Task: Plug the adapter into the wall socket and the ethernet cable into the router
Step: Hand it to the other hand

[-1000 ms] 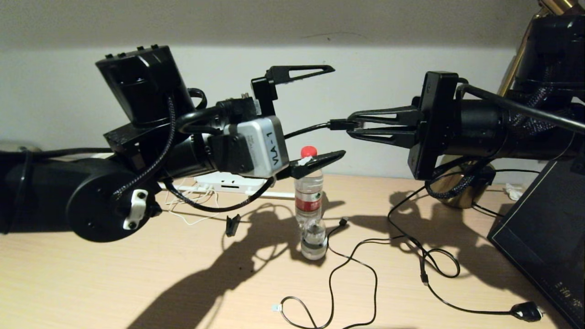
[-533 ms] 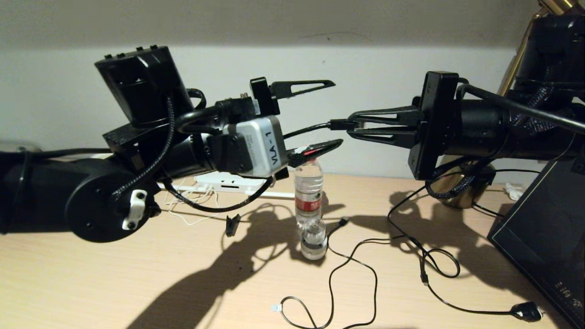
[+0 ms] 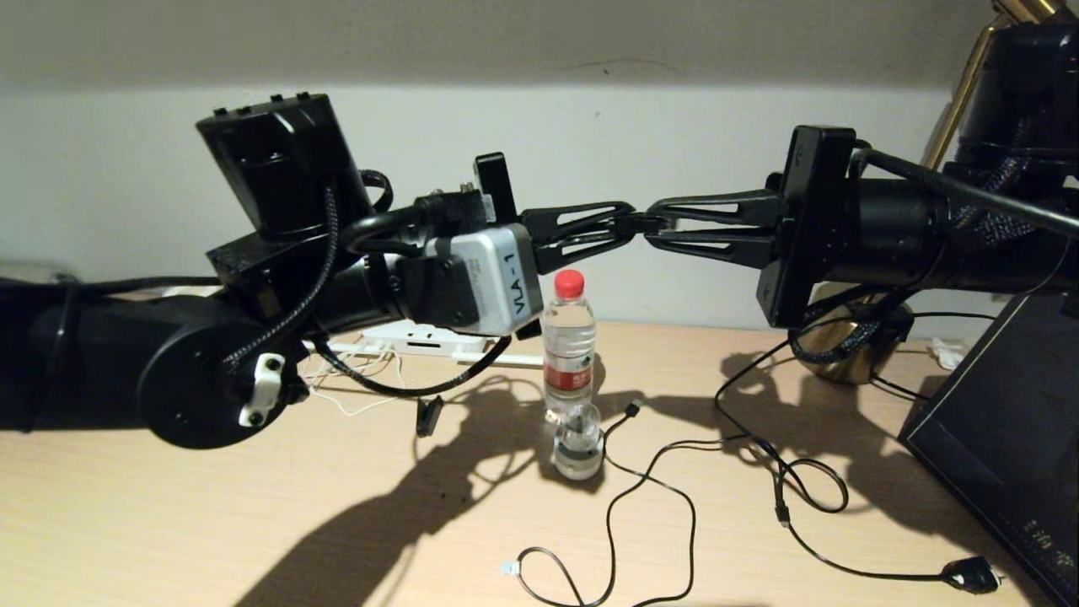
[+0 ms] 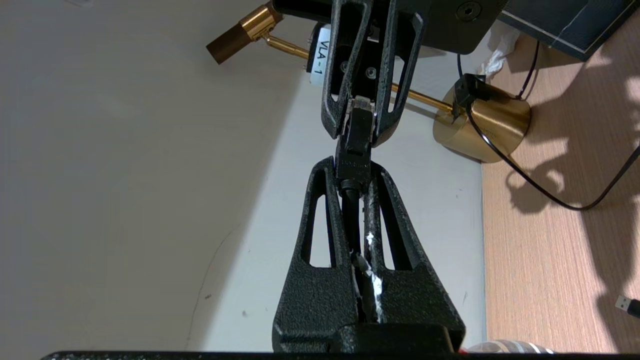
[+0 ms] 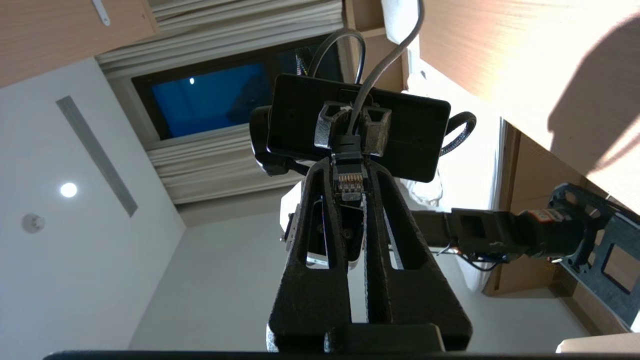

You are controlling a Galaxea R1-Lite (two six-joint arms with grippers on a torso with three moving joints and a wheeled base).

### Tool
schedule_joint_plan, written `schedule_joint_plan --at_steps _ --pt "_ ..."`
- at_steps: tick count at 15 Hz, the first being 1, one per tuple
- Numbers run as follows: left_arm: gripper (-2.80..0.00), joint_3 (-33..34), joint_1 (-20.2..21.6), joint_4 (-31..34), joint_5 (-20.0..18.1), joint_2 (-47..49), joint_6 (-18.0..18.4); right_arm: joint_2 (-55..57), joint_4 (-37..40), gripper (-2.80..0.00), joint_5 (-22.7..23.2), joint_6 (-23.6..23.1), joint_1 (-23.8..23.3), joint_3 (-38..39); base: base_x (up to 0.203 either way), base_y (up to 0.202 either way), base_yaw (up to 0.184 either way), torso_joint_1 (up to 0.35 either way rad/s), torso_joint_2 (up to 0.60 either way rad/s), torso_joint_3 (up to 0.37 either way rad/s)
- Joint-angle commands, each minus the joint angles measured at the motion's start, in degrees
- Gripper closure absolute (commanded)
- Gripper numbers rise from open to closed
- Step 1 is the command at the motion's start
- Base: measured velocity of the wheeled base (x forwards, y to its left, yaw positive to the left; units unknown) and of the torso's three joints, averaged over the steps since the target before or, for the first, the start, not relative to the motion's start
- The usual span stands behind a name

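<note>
Head view is showing the ethernet cable [image 3: 636, 224] hanging in mid-air above the counter [image 3: 253, 506], its connector pinched where the two grippers are meeting tip to tip. The right gripper [image 3: 653, 228] is clamping its fingers on the clear plug end, whose gold contacts are showing in the right wrist view [image 5: 350, 182]. The left gripper [image 3: 628, 229] is closing its fingers on the black boot just behind it [image 4: 354, 170]. Below them a water bottle [image 3: 569, 337] is standing upright, with the router [image 3: 421, 339] lying behind it near the wall. Loose black cables [image 3: 674, 489] are sprawling across the counter, beside a brass lamp base [image 3: 851, 354].
</note>
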Motion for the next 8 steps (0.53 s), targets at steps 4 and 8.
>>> schedule_joint_plan --at_steps 4,8 --pt "0.00 0.13 -0.33 -0.39 -0.25 -0.17 0.37 0.29 -0.07 0.00 0.32 0.50 0.03 0.03 0.000 0.000 0.000 0.000 0.00 0.000" --pt "0.00 0.30 -0.33 -0.39 -0.25 -0.17 0.37 0.17 -0.07 -2.80 0.15 -0.19 0.12 0.12 0.000 0.000 0.000 0.000 0.00 0.000"
